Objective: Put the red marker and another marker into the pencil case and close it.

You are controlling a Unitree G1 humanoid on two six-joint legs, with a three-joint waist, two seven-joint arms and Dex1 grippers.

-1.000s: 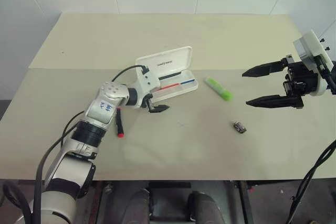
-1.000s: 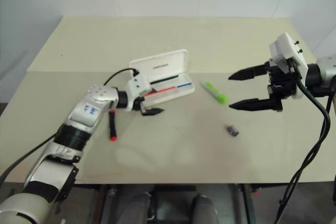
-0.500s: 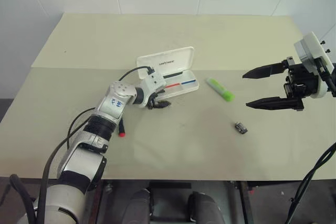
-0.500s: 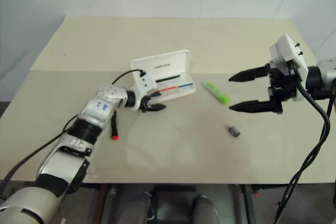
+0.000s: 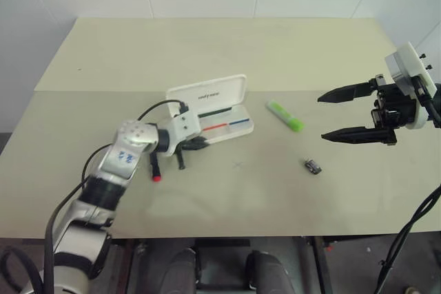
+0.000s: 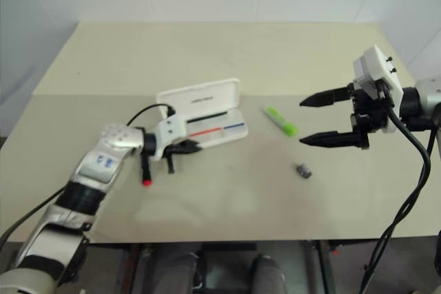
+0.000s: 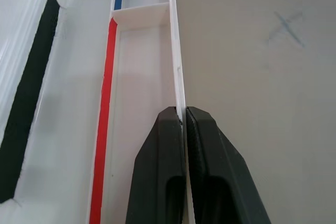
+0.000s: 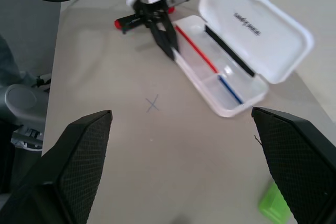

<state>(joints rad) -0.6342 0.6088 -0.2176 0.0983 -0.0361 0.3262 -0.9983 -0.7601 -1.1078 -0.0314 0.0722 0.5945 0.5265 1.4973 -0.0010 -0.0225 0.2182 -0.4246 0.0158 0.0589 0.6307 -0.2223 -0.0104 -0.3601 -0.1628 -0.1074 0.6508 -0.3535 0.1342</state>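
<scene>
Left wrist view: left tool [image 7: 184, 116] pinched shut on the near wall of the pencil case [image 5: 219, 108], w/ one finger [image 7: 157, 166] inside the tray, other outside. Case lies open on the tabletop [image 5: 207, 53], lid up at 12 o'clock. Red marker [image 5: 156, 169] sits on the tabletop beside the left wrist, at 8 o'clock from the case. Green highlighter [image 5: 285, 116] lies at 3 o'clock from the case, apart. Right tool [image 5: 329, 116] hangs wide open, empty, above the tabletop. Small dark object [image 5: 313, 166] at 5 o'clock from the highlighter.
</scene>
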